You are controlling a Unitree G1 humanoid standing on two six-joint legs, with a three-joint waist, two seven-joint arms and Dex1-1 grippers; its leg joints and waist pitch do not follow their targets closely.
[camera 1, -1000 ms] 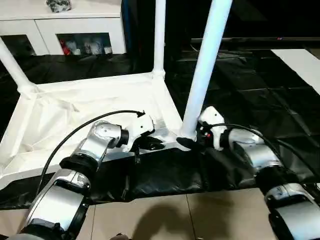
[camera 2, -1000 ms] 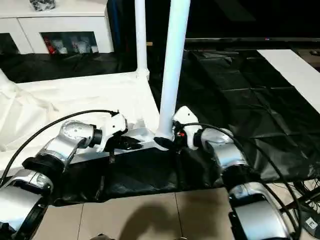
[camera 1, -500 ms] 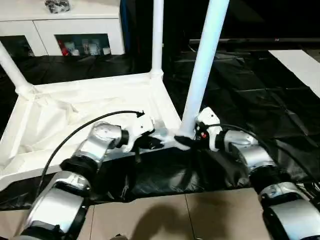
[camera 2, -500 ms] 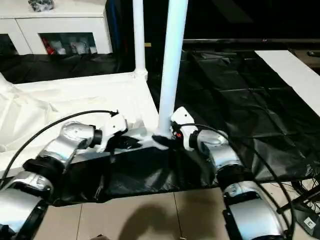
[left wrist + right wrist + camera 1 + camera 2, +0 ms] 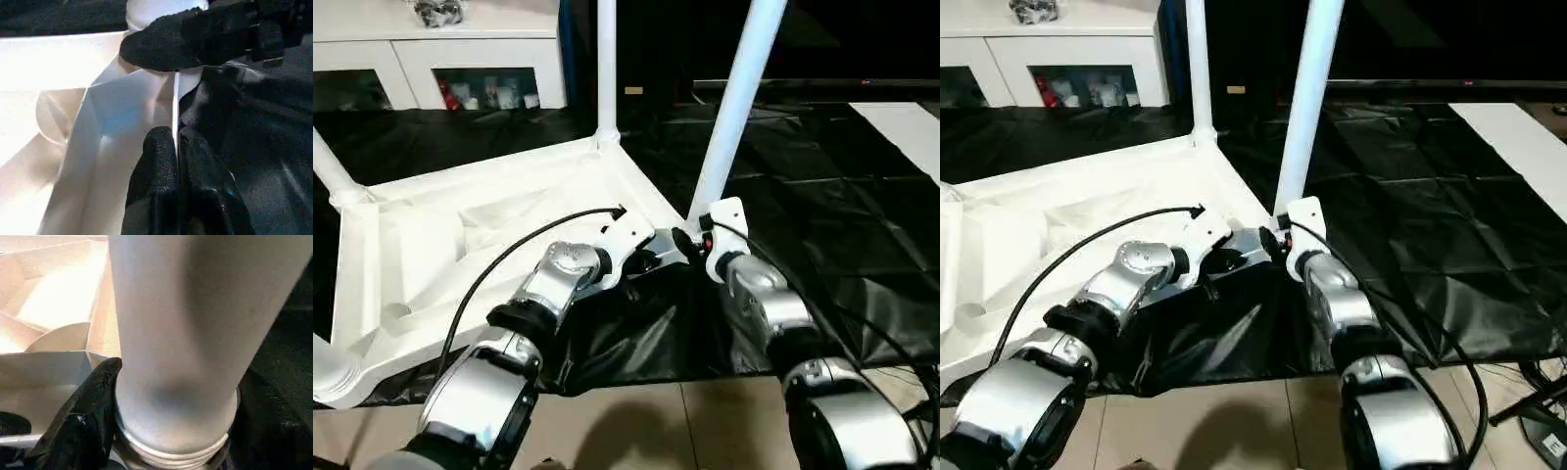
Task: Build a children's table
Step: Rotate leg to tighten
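Jaws of the left gripper (image 5: 177, 161) pinch the table top's (image 5: 460, 235) thin rim; the right gripper (image 5: 161, 401) has narrowed around the near leg (image 5: 736, 108) at its corner socket, suggesting seating. Upturned on black sheeting (image 5: 822, 196), the top has swung. The right wrist view reveals threads at the leg's base.
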